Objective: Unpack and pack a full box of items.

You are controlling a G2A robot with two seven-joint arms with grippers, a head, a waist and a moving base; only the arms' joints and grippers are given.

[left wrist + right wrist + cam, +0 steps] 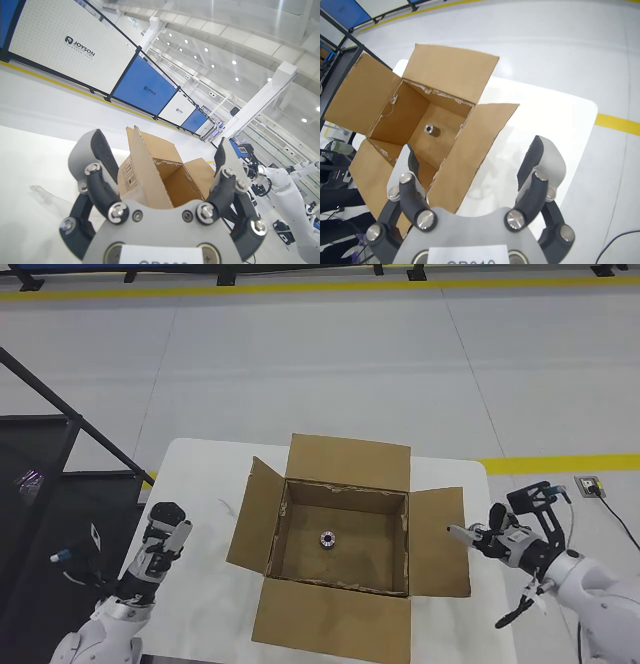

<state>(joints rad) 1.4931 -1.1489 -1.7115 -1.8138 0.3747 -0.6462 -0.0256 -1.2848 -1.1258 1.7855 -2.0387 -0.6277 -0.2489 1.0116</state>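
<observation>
Left claw (pixel 161 140) is spread wide and holds nothing, poised over the table (pixel 200 479) a little apart from the left flap of the box (pixel 347 456). The right claw (pixel 472 143) is also wide and bare, just beside the right flap. The box stands mid-table with all four flaps splayed. On its floor, near the middle, sits a small metal cylinder (pixel 432 130), apparently on end. The likeliest trouble is a claw catching a flap or the torn rim on the way down, since the walls are deep and the nearly bare box looks light enough to slide or tip. A glancing touch could also knock the cylinder over and send it rolling into a corner, where wide fingers would struggle. As for writing, a handling label (pixel 128 178) with symbols sits on the box's side, wall panels (pixel 80 50) carry a logo, and each claw's base bears a white tag (pixel 160 255) cut off at the edge.
</observation>
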